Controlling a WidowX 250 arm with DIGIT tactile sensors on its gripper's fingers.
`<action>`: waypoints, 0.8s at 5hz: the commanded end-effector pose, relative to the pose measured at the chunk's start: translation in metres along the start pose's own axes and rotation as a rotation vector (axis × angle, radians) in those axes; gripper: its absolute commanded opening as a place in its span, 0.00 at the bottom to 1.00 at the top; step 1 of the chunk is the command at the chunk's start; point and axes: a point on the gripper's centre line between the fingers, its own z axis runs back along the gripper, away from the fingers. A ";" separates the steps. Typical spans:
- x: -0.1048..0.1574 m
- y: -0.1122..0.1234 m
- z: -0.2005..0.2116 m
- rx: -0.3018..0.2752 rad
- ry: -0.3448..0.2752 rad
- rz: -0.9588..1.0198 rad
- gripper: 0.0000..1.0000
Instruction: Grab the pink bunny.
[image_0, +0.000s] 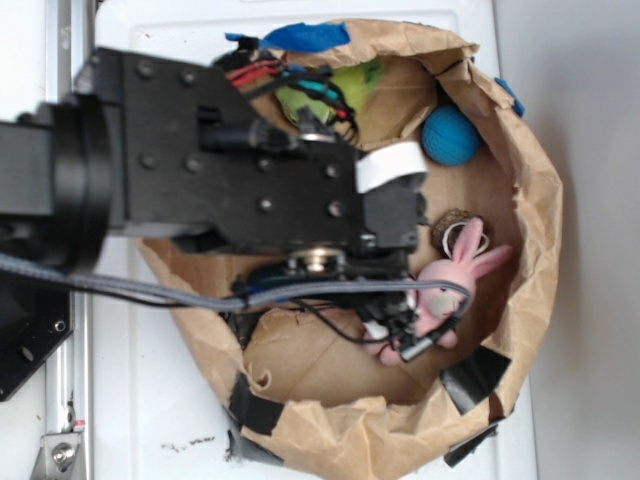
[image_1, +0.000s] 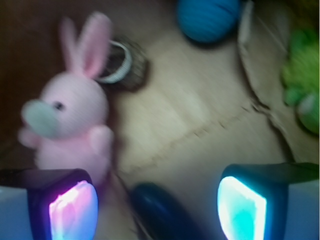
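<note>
Exterior view: we see pink bunny (image_0: 450, 290) lying inside brown paper bag (image_0: 535, 250) at right side, partly covered by black arm (image_0: 250, 180); blue ball (image_0: 450, 135) near bag's upper edge.

Wrist view: claw (image_1: 157, 205) released, pads (image_1: 72, 210) wide apart; bunny (image_1: 70, 120) just above left pad, untouched. Green plush toy (image_1: 302, 80) far right.

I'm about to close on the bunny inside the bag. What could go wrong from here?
1. The bunny sits off to one side, above one finger rather than between the two, so the open gripper may close on air or only pinch a limb.
2. A dark object lies between the fingers and could get grabbed instead.
3. The paper bag wall stands close by; shifting sideways might snag it.
</note>
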 end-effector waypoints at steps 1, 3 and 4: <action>0.032 -0.044 -0.012 -0.092 -0.056 -0.060 1.00; 0.017 -0.061 -0.047 -0.069 0.007 -0.106 1.00; 0.000 -0.055 -0.056 -0.058 0.037 -0.117 0.92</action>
